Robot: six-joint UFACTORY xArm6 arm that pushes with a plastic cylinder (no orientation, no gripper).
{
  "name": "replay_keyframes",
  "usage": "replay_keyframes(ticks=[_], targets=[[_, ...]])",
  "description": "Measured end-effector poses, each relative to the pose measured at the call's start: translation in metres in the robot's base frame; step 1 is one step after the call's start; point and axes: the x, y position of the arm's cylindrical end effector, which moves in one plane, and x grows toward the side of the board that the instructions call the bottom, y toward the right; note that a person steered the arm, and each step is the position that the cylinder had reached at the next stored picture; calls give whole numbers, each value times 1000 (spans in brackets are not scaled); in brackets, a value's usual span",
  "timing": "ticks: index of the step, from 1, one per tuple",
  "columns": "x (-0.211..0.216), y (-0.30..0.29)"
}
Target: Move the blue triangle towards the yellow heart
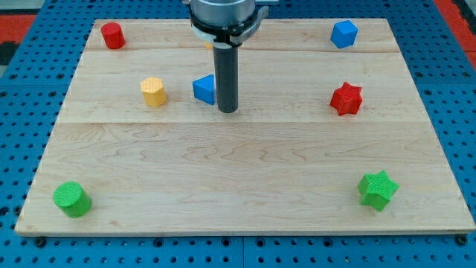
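The counter (245, 179) is a pale wooden board that fills most of the view, lying on a blue pegboard (461, 112) dotted with holes. From the view's top the arm (225, 16) comes down as a grey round housing, and from it hangs the straight dark rod (227, 78), the only tool here: it has nothing to spread or press together, and it pinches nothing. My tip (227, 111) rests on the counter just at the right of the blue triangle (204, 89), so close that the two seem to touch, though contact cannot be told for sure.

The blue triangle sits a little above the counter's middle, left of centre. The yellow block (153, 91) lies near it toward the view's left, at about the same height; its shape looks rounded or many-sided rather than plainly a heart. A sliver of orange-yellow (209, 45) peeks out beside the housing at the view's top, mostly hidden.

The rest stand well apart: a green star (378, 190) at the lower right, a green cylinder (71, 199) at the lower left, a red star-like block (346, 98) at the right, a blue many-sided block (343, 33) at the upper right, and a red cylinder (112, 35) at the upper left
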Motion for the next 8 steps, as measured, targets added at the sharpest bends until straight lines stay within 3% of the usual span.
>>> replay_keyframes(ticks=[1,5,6,7,8], targets=[[-6,-29],[-119,-29],[-33,-55],[15,-105],[-4,-122]])
